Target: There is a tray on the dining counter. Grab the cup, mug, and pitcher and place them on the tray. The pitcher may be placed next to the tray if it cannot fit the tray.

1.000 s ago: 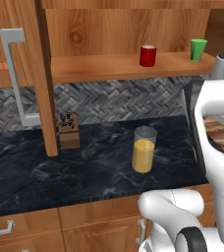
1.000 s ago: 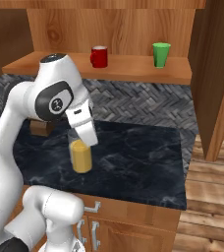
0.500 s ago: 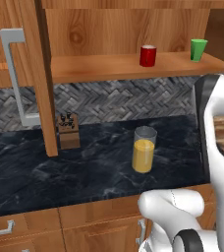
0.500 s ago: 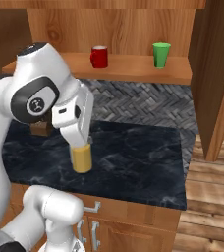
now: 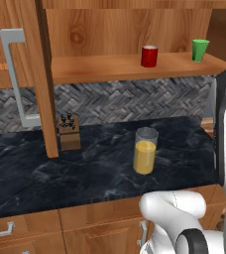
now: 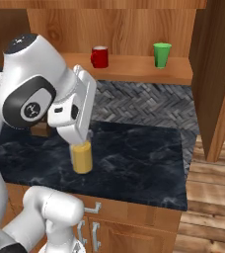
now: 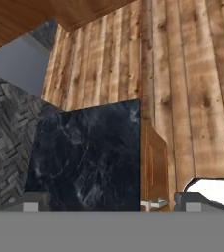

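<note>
Change: against the frame a second back, I saw the arm (image 6: 40, 94) had swung across and its white hand block now sat in front of the pitcher top in the right base view; in the left base view it had slid further to the right edge. Pitcher, mug and cup had not moved.
Gripper (image 7: 109, 202): I had the jaws spread as wide as they go, nothing between them; the dark tips looked down at the counter end and the plank floor.
Pitcher (image 5: 145, 151): clear glass cylinder, orange-yellow liquid filling its lower part, upright on the counter.
Mug (image 5: 149, 56): red, cylindrical, on the wooden shelf.
Cup (image 5: 200, 50): green, tapered, no handle, same shelf, well right of the mug.
Counter (image 5: 95, 168): black marbled stone with pale veins over brown wood cabinets.
Wall (image 5: 120, 101): grey herringbone tile.
Knife block (image 5: 69, 131): small, brown, by the wooden post.
</note>
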